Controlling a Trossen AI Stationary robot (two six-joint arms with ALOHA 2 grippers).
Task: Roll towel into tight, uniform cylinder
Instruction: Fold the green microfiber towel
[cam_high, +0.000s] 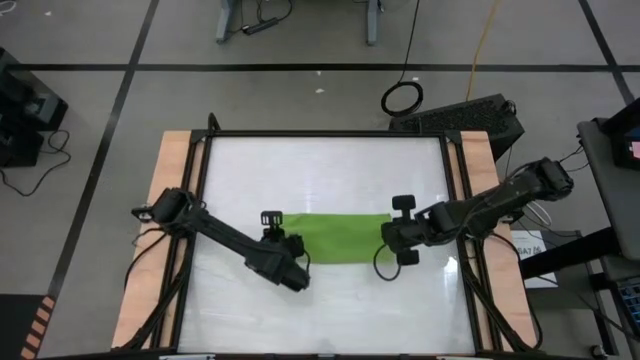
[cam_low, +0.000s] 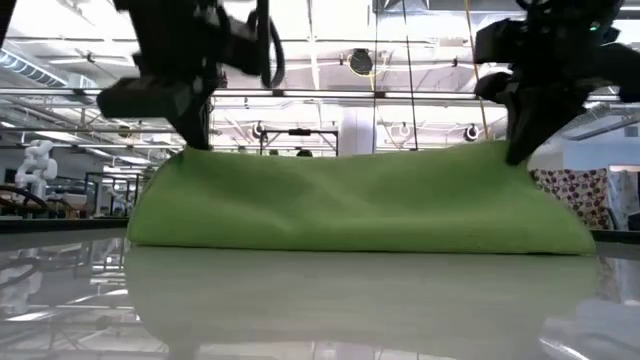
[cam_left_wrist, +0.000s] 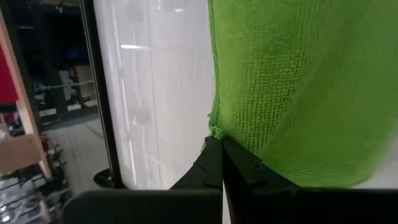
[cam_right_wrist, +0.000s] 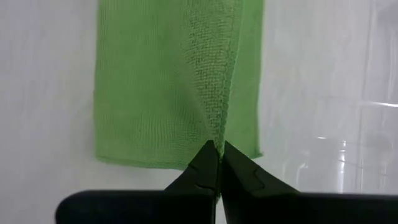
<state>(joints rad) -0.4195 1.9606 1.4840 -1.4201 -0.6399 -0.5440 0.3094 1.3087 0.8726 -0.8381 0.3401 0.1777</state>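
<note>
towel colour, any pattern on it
Plain lime green towel, no pattern; the right wrist view shows it best.

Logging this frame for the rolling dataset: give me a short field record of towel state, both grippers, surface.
towel: lime-green towel folded into a wide band, its upper layer lifted at both ends, not yet a cylinder
left gripper: left gripper at the towel's left end, jaws shut on a towel edge
right gripper: right gripper at the towel's right end, jaws shut on a towel edge
surface: white tabletop, glossy
</note>
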